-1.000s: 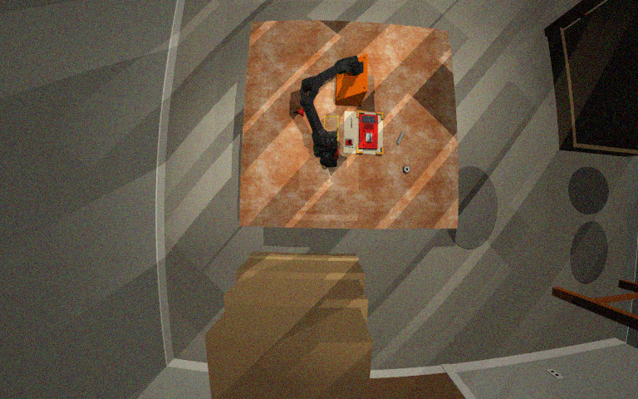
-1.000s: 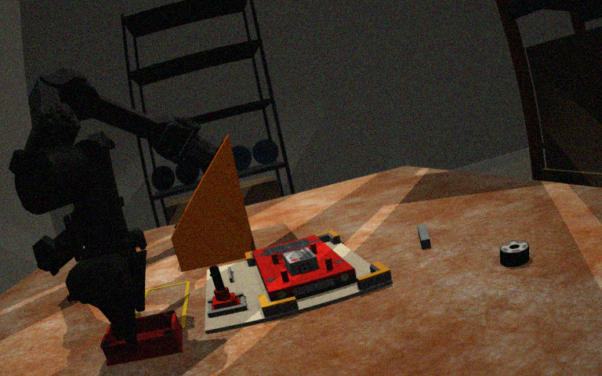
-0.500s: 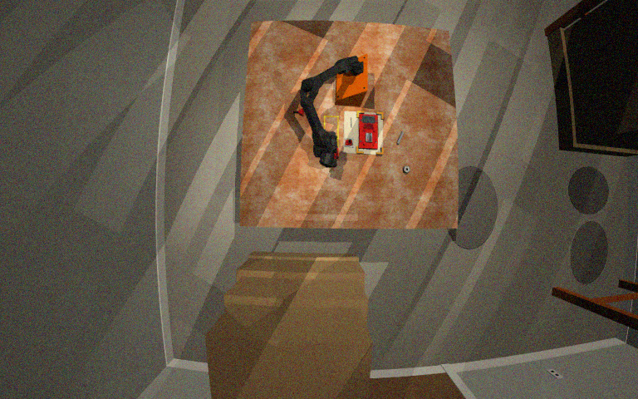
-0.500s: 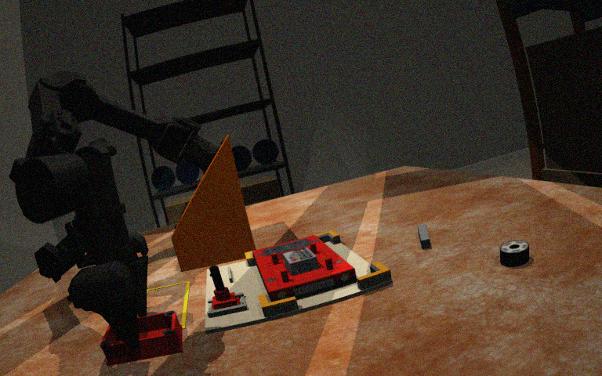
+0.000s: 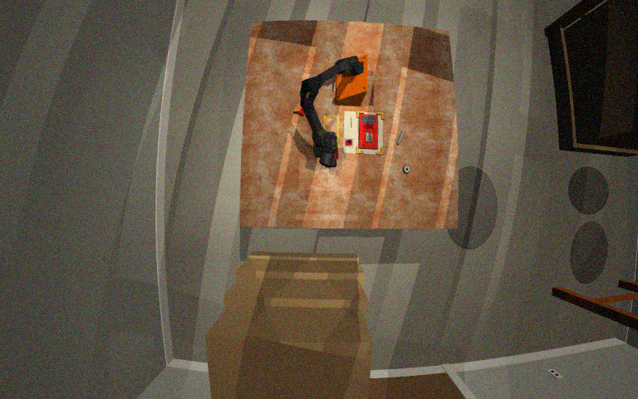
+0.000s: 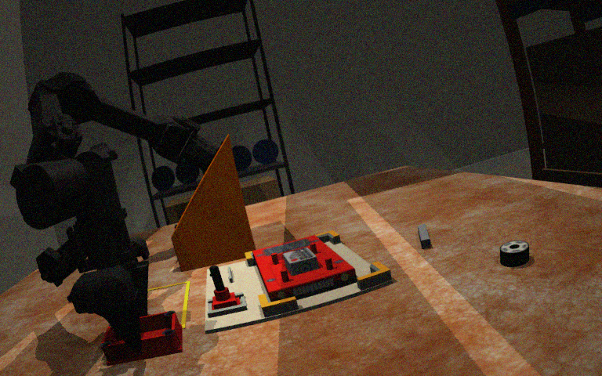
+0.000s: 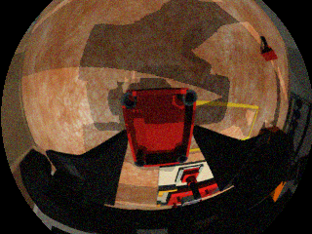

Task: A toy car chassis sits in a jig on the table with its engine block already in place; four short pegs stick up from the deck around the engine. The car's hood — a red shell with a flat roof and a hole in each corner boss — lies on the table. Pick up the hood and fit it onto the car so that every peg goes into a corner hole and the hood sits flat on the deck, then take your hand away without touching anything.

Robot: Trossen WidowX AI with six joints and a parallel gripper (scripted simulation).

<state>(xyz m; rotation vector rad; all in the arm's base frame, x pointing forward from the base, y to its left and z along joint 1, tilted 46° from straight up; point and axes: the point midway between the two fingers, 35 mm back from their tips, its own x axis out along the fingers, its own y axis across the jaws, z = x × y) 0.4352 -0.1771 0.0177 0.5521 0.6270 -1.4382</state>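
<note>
Red shell-shaped hood [image 6: 148,336] with dark corner holes, lying on the brown wooden table [image 6: 435,316], left of the white jig plate [image 6: 253,283]; black parallel-jaw gripper [image 6: 129,333] lowered over it, jaws wide but partly narrowed, fingers straddling the hood, nothing yet clamped; red car chassis [image 6: 302,269] with grey engine block [image 6: 300,259] seated in the jig; orange triangular panel [image 6: 213,214] behind; grey bar [image 6: 423,235] and black ring [image 6: 514,252] well apart at right.
</note>
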